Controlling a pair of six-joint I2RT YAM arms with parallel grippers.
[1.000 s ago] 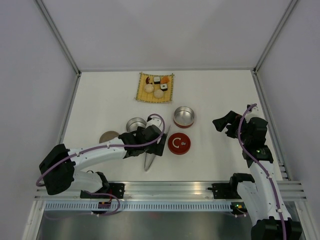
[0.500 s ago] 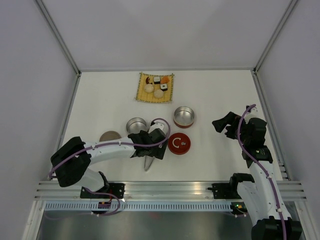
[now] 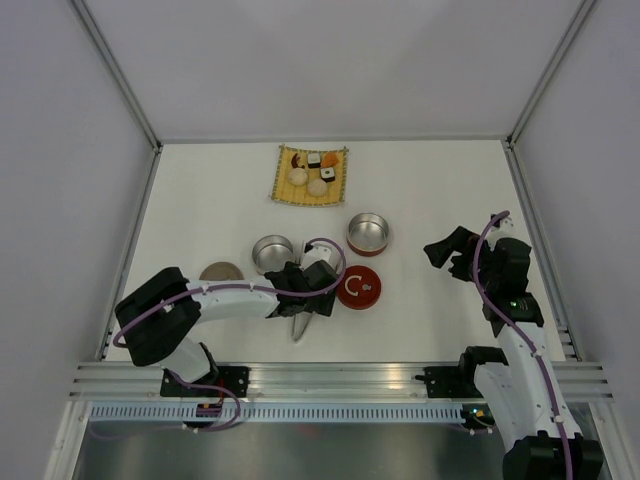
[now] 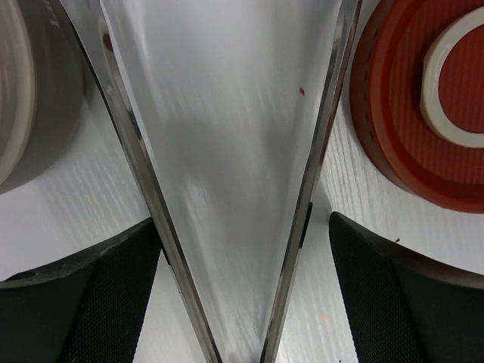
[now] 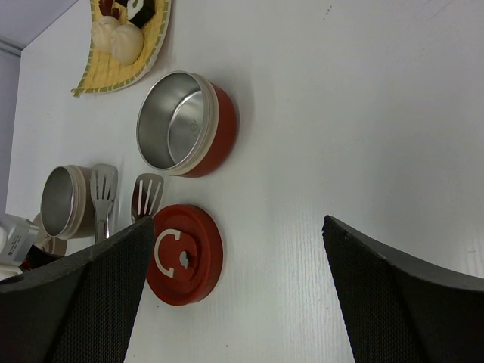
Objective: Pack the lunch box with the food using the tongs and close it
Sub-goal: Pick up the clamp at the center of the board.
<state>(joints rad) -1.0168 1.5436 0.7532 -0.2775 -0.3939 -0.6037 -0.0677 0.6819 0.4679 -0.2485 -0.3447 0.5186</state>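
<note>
Under left gripper [image 4: 242,224], tongs [image 3: 297,329] seemingly half hidden

The toy food pieces [image 3: 319,186] lie on the yellow woven bamboo mat [image 3: 289,194], far on the white surface [image 3: 440,180]; nearer, the round red tin [image 3: 368,234] sits right of the round silver tin [image 3: 272,253]; nearer still, slim silver metal tongs [image 3: 298,327] lie between the flat grey lid [image 3: 221,272] and the round red lid [image 3: 358,287].

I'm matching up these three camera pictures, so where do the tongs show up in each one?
Top external: tongs lie just left of the red lid, partly under the left hand.
Left wrist: tongs fill the centre as a V; red lid at upper right.
Right wrist: only the tongs' slotted tips, at left, above the red lid.
Shared landmark: the red lid.
</note>
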